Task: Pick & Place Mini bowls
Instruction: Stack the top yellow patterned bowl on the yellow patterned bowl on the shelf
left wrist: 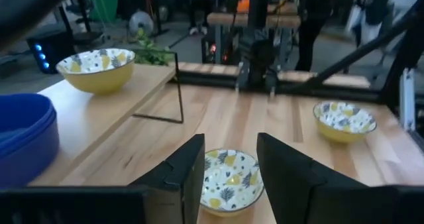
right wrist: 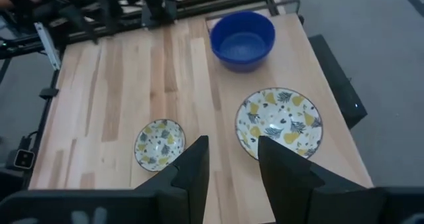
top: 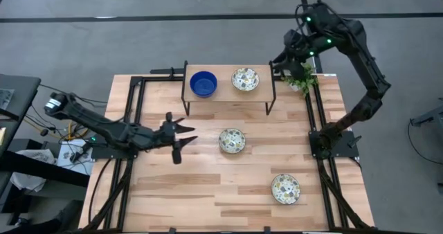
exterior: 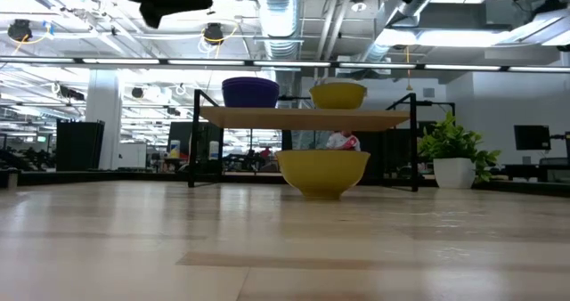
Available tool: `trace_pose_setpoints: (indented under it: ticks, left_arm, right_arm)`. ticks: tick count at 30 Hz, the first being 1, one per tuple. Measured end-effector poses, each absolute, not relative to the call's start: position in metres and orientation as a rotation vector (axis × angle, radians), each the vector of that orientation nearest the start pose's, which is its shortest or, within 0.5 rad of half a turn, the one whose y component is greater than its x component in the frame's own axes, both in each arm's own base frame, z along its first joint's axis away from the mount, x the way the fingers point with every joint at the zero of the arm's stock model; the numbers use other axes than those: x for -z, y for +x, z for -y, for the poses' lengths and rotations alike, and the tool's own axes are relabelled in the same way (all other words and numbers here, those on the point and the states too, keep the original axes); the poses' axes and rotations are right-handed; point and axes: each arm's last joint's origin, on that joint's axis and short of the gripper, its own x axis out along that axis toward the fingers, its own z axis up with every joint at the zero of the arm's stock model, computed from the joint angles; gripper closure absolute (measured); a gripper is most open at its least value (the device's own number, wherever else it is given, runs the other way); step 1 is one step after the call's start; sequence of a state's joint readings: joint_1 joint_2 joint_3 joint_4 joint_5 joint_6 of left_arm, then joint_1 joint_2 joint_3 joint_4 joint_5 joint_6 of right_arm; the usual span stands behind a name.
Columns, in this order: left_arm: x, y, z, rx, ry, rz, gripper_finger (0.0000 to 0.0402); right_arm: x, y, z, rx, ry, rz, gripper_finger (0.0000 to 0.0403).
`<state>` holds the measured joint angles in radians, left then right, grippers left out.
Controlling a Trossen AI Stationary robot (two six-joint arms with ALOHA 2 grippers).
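Note:
A raised wooden shelf [top: 228, 95] at the table's far side carries a blue mini bowl [top: 203, 84] and a flower-patterned mini bowl [top: 245, 79], both resting on their bases. Two more patterned mini bowls sit on the table, one in the middle [top: 232, 140] and one toward the near right [top: 285, 188]. My left gripper [top: 185, 140] is open and level, just left of the middle bowl [left wrist: 228, 179], clear of it. My right gripper [top: 280, 62] is open and hangs high over the shelf's right end, to the right of the shelf's patterned bowl [right wrist: 279, 123], holding nothing.
A small green plant in a white pot [top: 302, 78] stands at the far right, close under my right arm. Black frame rails [top: 131, 123] run along the table's left and right sides. Bare wood [top: 180, 192] lies at the near left.

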<state>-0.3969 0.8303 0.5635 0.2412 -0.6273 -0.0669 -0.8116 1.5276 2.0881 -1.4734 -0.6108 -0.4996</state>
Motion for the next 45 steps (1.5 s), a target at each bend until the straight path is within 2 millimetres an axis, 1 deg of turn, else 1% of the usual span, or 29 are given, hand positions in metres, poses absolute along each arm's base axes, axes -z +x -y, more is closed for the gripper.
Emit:
trace_pose_setpoints:
  ticks: [5, 12, 15, 19, 24, 28, 33, 38, 42, 45]
  left_arm:
    - [-0.271, 0.164, 0.052, -0.219, -0.083, 0.030, 0.0265]
    - [-0.245, 0.154, 0.048, -0.225, -0.161, 0.093, 0.0265]
    - [-0.238, 0.151, 0.046, -0.224, -0.181, 0.126, 0.0265]
    - [-0.229, 0.150, 0.046, -0.218, -0.185, 0.128, 0.0265]
    - [-0.227, 0.149, 0.046, -0.206, -0.195, 0.129, 0.0265]
    - [-0.232, 0.144, 0.044, -0.215, -0.180, 0.158, 0.0265]
    - [-0.240, 0.129, 0.037, -0.237, -0.171, 0.186, 0.0265]
    - [-0.246, 0.111, 0.029, -0.236, -0.190, 0.224, 0.0265]
    - [-0.245, 0.102, 0.026, -0.198, -0.199, 0.214, 0.0265]
    - [-0.242, 0.098, 0.025, -0.166, -0.213, 0.188, 0.0265]
  right_arm:
    - [-0.483, 0.170, 0.145, -0.016, 0.105, -0.698, 0.0283]
    - [-0.488, 0.169, 0.123, -0.100, 0.146, -0.683, 0.0283]
    - [-0.489, 0.169, 0.114, -0.122, 0.158, -0.686, 0.0283]
    - [-0.492, 0.167, 0.102, -0.156, 0.161, -0.688, 0.0283]
    - [-0.495, 0.164, 0.089, -0.187, 0.168, -0.687, 0.0283]
    - [-0.498, 0.161, 0.080, -0.194, 0.183, -0.684, 0.0283]
    - [-0.502, 0.156, 0.068, -0.217, 0.189, -0.674, 0.0283]
    - [-0.503, 0.152, 0.055, -0.158, 0.156, -0.709, 0.0283]
    - [-0.497, 0.154, 0.043, -0.152, 0.133, -0.721, 0.0283]
    - [-0.484, 0.159, 0.035, -0.151, 0.136, -0.748, 0.0283]
